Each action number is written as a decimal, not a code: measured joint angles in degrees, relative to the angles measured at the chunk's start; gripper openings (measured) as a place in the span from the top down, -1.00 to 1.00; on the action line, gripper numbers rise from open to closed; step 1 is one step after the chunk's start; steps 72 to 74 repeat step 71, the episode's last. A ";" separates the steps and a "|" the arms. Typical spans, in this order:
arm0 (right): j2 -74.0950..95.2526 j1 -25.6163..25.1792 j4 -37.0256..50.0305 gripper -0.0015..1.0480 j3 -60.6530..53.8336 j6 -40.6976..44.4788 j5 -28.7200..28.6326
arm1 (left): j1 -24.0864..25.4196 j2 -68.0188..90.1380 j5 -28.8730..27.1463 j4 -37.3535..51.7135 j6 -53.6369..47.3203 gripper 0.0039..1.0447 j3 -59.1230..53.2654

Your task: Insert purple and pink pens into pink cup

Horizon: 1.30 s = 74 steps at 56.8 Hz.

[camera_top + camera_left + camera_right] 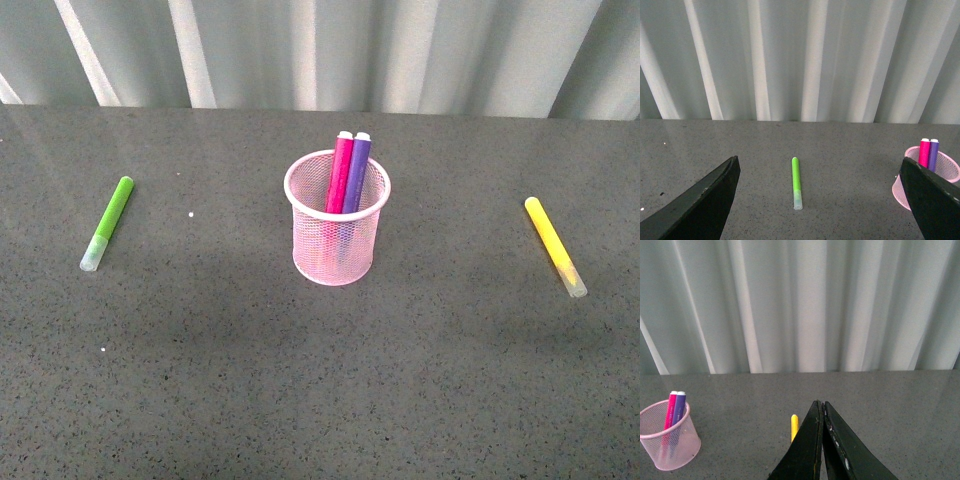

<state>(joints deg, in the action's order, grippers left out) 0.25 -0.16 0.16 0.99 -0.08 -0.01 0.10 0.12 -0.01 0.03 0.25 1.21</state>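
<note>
Nearest to the front camera stands the pink cup (337, 230), a wire-mesh holder in the middle of the dark grey speckled table (320, 400). Going from left to right, the lime-green pen (107, 224) lies flat on the table, well apart from the cup, with its clear cap toward the camera. Then comes the cup, upright. Inside it stand the pink pen (340, 174) and the purple pen (357, 175), side by side and touching, both leaning against the far part of the rim, their ends rising above it. The pink one is on the left of the purple one. Further right, the yellow pen (555, 245) lies flat, also well apart from the cup.

No arm appears in the front view. In the left wrist view the left gripper (820, 200) has its jaws spread wide, with nothing between them. In the right wrist view the right gripper (822, 410) has its jaws pressed together, holding nothing. Behind the table hangs a pale pleated curtain (320, 50).
</note>
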 joint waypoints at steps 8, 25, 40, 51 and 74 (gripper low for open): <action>0.00 0.00 -0.07 0.93 0.00 0.00 0.00 | 0.00 0.02 0.00 0.00 0.00 -0.88 0.00; -0.02 0.00 -0.07 0.24 0.00 0.00 0.00 | 0.00 0.02 0.00 0.00 0.00 -0.88 0.00; -0.02 0.00 -0.09 -0.74 0.00 0.00 0.00 | 0.00 0.02 0.00 0.00 0.00 -0.88 -0.02; -0.02 0.00 -0.07 -0.86 0.00 -0.04 0.00 | 0.00 0.02 0.00 0.00 0.02 -0.88 -0.02; -0.02 0.00 -0.07 -0.86 0.00 -0.04 0.00 | 0.00 0.02 0.00 0.00 0.00 -0.88 0.00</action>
